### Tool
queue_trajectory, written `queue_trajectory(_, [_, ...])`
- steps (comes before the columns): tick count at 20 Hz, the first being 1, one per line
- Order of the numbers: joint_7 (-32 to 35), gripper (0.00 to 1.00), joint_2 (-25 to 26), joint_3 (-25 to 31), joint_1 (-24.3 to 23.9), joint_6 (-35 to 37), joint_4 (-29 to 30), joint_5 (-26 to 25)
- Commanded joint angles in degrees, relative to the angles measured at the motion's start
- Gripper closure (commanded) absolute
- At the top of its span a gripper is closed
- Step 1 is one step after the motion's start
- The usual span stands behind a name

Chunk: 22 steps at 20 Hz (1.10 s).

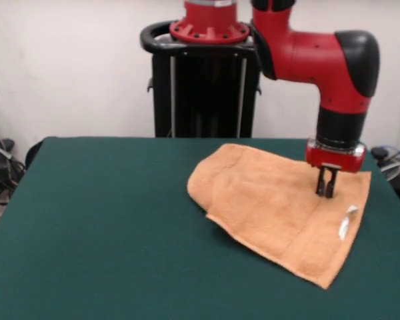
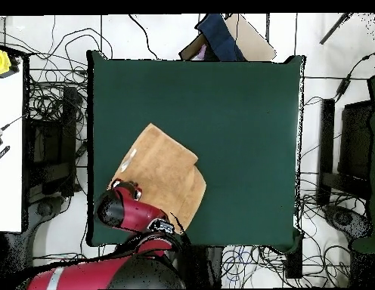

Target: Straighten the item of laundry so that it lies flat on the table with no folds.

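Note:
The orange-tan towel (image 1: 267, 200) lies on the right half of the green table (image 1: 107, 220). Its left end is folded over onto itself, so it has a rounded doubled edge there. Its white care tag (image 1: 347, 223) lies near the right edge. My gripper (image 1: 327, 190) points straight down over the towel's far right corner. Its fingers are close together and the tips press into the cloth. In the overhead view the towel (image 2: 164, 170) lies near the table's (image 2: 236, 113) lower left corner, with the tag (image 2: 128, 158) on its left. The red arm (image 2: 119, 208) hides the gripper there.
The black pedestal (image 1: 203, 87) stands behind the table's far edge. The towel's right corner lies close to the table's right edge in the front view. Cables (image 2: 54, 83) cover the floor around the table. A white bench (image 2: 9, 151) stands to the left in the overhead view.

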Motion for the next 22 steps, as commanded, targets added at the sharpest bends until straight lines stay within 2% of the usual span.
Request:
queue_trajectory(1, [20.37,1.0,4.32,13.9,2.25,10.93,4.43,6.82])
queue_trajectory(7, [21.15,1.0,2.44,17.96,1.38,11.18,6.89,8.47])
queue_trajectory(11, [22.81,1.0,-1.15,17.65,4.33,14.34,8.23,12.19])
queue_trajectory(15, [23.71,1.0,-1.86,19.37,4.66,14.74,8.38,13.28])
queue_trajectory(17, [23.86,1.0,-2.97,18.22,6.07,16.11,7.79,14.09])
queue_trajectory(21, [21.8,1.0,-4.5,11.56,9.11,20.12,5.72,13.62])
queue_trajectory(22, [21.29,1.0,-5.31,7.34,11.47,21.73,4.63,13.58])
